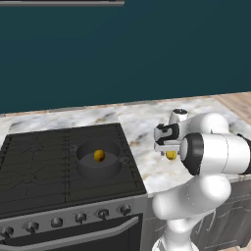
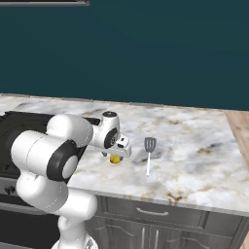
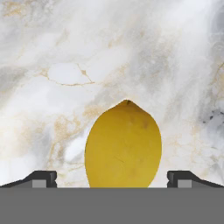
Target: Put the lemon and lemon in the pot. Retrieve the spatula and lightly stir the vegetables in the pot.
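Note:
One lemon (image 1: 99,156) lies inside the dark grey pot (image 1: 81,164) on the stove. The other lemon (image 3: 123,144) rests on the marble counter right of the stove, also seen as the lemon (image 1: 171,155) and the lemon (image 2: 115,159) under my hand. My gripper (image 3: 113,179) is open and hangs low over this lemon, a fingertip (image 3: 41,178) on either side with a gap to the fruit. From the base views the gripper (image 1: 168,151) and gripper (image 2: 115,154) point down at it. The spatula (image 2: 149,155) lies flat on the counter just right of the hand, blade toward the wall.
The black stove (image 1: 44,162) has a row of knobs (image 1: 81,216) along its front. A teal wall (image 2: 146,48) backs the marble counter (image 2: 194,146). Wooden flooring (image 2: 240,131) shows past the counter's right end. Drawers (image 2: 151,214) sit below the counter edge.

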{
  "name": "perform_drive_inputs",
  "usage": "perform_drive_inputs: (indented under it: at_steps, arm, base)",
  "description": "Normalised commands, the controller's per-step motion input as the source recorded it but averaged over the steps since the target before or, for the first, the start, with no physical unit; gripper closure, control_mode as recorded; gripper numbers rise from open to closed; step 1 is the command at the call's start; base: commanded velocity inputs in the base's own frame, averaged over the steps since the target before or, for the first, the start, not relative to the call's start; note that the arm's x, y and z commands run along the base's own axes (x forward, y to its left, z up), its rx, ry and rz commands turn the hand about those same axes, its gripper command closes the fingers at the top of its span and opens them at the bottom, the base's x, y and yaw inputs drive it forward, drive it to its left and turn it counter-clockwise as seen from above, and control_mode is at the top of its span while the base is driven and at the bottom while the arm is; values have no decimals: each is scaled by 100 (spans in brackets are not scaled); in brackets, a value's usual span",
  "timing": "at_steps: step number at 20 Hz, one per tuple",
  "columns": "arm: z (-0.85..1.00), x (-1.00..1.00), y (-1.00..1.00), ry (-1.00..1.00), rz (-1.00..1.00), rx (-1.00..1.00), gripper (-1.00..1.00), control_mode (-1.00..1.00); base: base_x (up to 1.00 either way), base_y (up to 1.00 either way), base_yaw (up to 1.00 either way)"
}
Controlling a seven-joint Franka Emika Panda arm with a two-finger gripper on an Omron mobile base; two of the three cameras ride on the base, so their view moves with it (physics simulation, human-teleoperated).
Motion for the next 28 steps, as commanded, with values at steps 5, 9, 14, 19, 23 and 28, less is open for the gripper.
perform_drive_inputs:
  at_steps: [5,9,14,19,23,28]
  arm:
    - [-14,0,0,0,0,0,-100,-100]
    - [-17,0,0,0,0,0,-100,-100]
    - [-20,0,0,1,0,0,-100,-100]
    - [0,0,0,2,0,0,-100,-100]
    - [0,0,0,0,0,0,-100,-100]
    - [0,0,0,0,0,0,100,-100]
  base:
    - [0,0,0]
    - [0,0,0]
    - [0,0,0]
    - [0,0,0]
    - [0,0,0]
    - [0,0,0]
